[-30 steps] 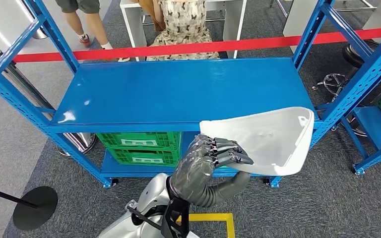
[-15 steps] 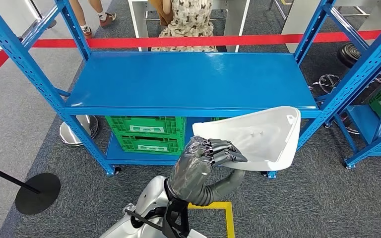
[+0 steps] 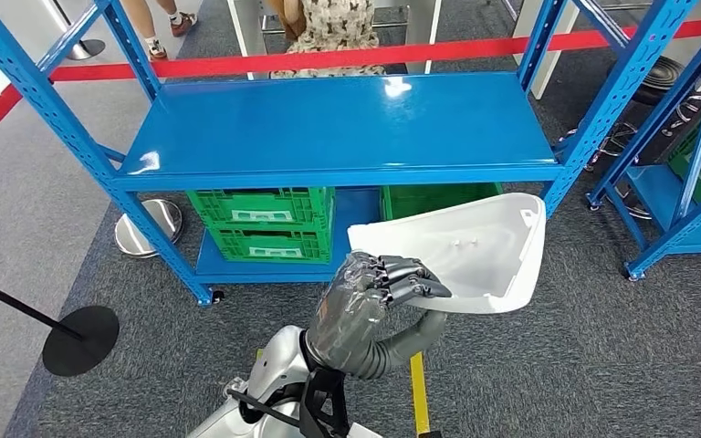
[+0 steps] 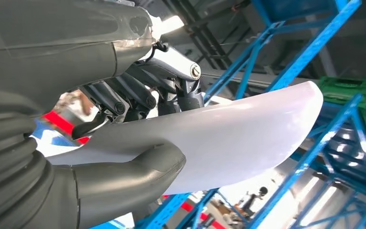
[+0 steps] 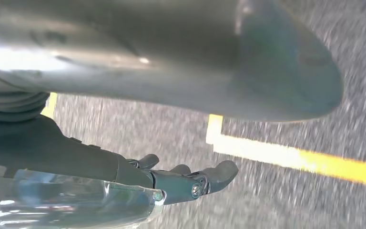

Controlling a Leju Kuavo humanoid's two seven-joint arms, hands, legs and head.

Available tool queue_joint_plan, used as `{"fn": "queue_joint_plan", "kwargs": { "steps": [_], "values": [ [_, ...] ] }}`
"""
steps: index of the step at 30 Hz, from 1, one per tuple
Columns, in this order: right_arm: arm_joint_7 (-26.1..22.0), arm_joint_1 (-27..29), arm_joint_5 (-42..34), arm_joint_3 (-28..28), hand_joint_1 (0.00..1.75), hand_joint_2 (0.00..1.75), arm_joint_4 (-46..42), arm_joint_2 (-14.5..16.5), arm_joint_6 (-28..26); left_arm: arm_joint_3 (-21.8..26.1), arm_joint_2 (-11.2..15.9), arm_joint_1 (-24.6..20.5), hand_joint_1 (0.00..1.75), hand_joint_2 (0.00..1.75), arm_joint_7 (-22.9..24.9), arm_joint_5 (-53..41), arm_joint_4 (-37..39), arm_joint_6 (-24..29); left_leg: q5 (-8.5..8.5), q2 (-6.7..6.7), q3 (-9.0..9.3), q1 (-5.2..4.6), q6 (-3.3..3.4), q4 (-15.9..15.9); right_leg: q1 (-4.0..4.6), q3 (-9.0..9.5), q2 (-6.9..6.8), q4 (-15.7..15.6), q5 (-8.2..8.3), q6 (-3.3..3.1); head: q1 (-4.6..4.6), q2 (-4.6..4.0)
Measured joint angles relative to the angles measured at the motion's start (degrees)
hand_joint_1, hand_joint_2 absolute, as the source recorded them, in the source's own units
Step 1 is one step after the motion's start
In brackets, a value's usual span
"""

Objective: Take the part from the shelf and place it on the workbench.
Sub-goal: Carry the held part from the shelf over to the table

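We see the left robot hand (image 3: 379,292) gripping the white part (image 3: 475,251) by its near edge, fingers (image 3: 411,274) over the top and thumb (image 4: 124,179) beneath. The part hangs in the air in front of the blue shelf (image 3: 329,128), clear of it, above the grey carpet (image 3: 602,347). Green crates (image 3: 265,224) below the shelf carry pale labels we cannot read. The right robot hand (image 5: 181,179) hangs over a yellow floor line (image 5: 286,155), its fingers loosely extended and holding nothing.
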Motion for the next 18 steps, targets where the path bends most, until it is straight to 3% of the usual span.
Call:
{"fn": "queue_joint_plan", "kwargs": {
  "steps": [1,2,4,6,7,9,10,11,12,14,15,16,17,18],
  "values": [
    [-0.26,0.16,-0.02,0.13,0.0,0.0,0.0,-0.25,-0.35,0.02,0.12,0.25,1.75,1.75,0.12,-0.22,0.0,-0.02,0.51,0.0,0.56,0.05,0.03,1.22,0.01,-0.83,-0.04,0.02,0.63,0.11,-0.01,0.0],
    [-0.5,0.36,-0.22,0.22,0.0,0.0,0.0,-0.53,-0.4,0.02,0.2,0.43,1.75,1.75,0.18,-0.38,0.0,-0.05,1.89,0.0,2.14,0.08,0.14,0.34,0.02,-1.6,-0.08,0.03,1.24,0.23,0.0,0.0],
    [-1.07,0.8,-0.99,0.27,0.0,0.0,0.0,-0.98,-0.22,-0.01,0.11,0.49,1.75,1.75,0.2,-0.44,-0.02,-0.21,4.15,-0.05,8.17,0.05,0.63,-6.94,0.05,-2.77,-0.06,0.05,2.36,0.56,-0.02,0.0],
    [-1.75,1.22,-2.11,0.17,0.0,0.0,0.0,-1.28,0.41,-0.04,-0.33,0.3,1.75,1.75,0.01,-0.01,-0.02,-0.61,3.64,-0.17,13.71,-0.23,1.19,-14.92,0.1,-3.33,-0.01,-0.02,3.39,1.15,0.02,0.0],
    [-2.24,1.44,-2.85,0.0,0.0,0.0,0.0,-1.42,1.14,-0.09,-0.57,0.13,1.75,1.75,-0.21,0.38,0.03,-0.91,3.13,-0.25,14.94,-0.44,1.46,-16.97,0.05,-3.44,-0.01,-0.15,3.94,1.54,-0.03,0.0],
    [-3.45,1.94,-4.34,-0.61,0.0,0.0,0.01,-1.69,3.48,-0.33,-0.98,-0.29,1.75,1.75,-0.81,1.22,0.42,-1.42,3.76,-0.23,14.5,-0.61,2.22,-17.67,-0.14,-3.64,-0.03,-0.53,4.84,2.35,-0.11,0.0],
    [-4.08,2.18,-4.94,-0.95,0.0,0.0,0.02,-1.84,4.74,-0.54,-1.2,-0.53,1.75,1.75,-1.13,1.64,0.73,-1.59,4.4,-0.12,13.98,-0.56,2.73,-17.77,-0.23,-4.01,-0.01,-0.2,4.28,2.67,-0.14,0.0],
    [-4.68,2.4,-5.42,-1.28,0.0,0.0,0.02,-1.98,5.85,-0.77,-1.45,-0.74,1.75,1.75,-1.46,2.04,1.06,-1.73,5.14,0.01,13.37,-0.46,3.23,-17.9,-0.26,-4.63,0.02,1.07,2.61,2.92,0.05,0.0],
    [-5.23,2.55,-5.81,-1.61,0.0,0.0,0.02,-2.14,6.74,-1.01,-1.71,-0.94,1.75,1.75,-1.79,2.45,1.38,-1.87,5.91,0.16,12.62,-0.38,3.63,-17.99,-0.28,-5.56,0.06,3.56,-0.08,3.11,0.21,0.0],
    [-6.16,2.66,-6.24,-2.21,0.0,0.0,0.02,-2.47,8.03,-1.53,-2.1,-1.22,1.75,1.75,-2.39,3.03,1.98,-2.17,7.28,0.29,11.02,-0.57,4.0,-17.92,-0.23,-7.52,0.1,10.93,-5.5,3.45,0.54,0.0],
    [-6.49,2.66,-6.35,-2.45,0.0,0.0,0.02,-2.64,8.5,-1.82,-2.21,-1.3,1.75,1.75,-2.59,3.23,2.29,-2.32,7.97,0.38,10.12,-0.67,4.03,-17.86,-0.22,-7.97,0.11,14.22,-6.6,3.55,0.54,0.0],
    [-6.74,2.67,-6.48,-2.65,0.0,0.0,0.02,-2.82,8.82,-2.1,-2.26,-1.35,1.75,1.75,-2.75,3.37,2.57,-2.41,8.62,0.46,9.23,-0.73,4.0,-17.78,-0.22,-7.62,0.11,15.94,-6.27,3.57,0.54,0.0],
    [-6.94,2.68,-6.66,-2.85,0.0,0.0,0.02,-3.0,9.03,-2.32,-2.29,-1.38,1.75,1.75,-2.87,3.49,2.75,-2.49,9.22,0.51,8.36,-0.76,3.94,-17.66,-0.22,-6.29,0.11,15.64,-4.94,3.53,0.53,0.0],
    [-7.12,2.69,-6.91,-3.09,0.0,0.0,0.02,-3.15,9.14,-2.51,-2.39,-1.43,1.75,1.75,-2.96,3.6,2.86,-2.55,9.75,0.54,7.53,-0.75,3.81,-17.47,-0.23,-3.95,0.11,13.22,-3.3,3.44,0.54,0.0]
  ]
}}
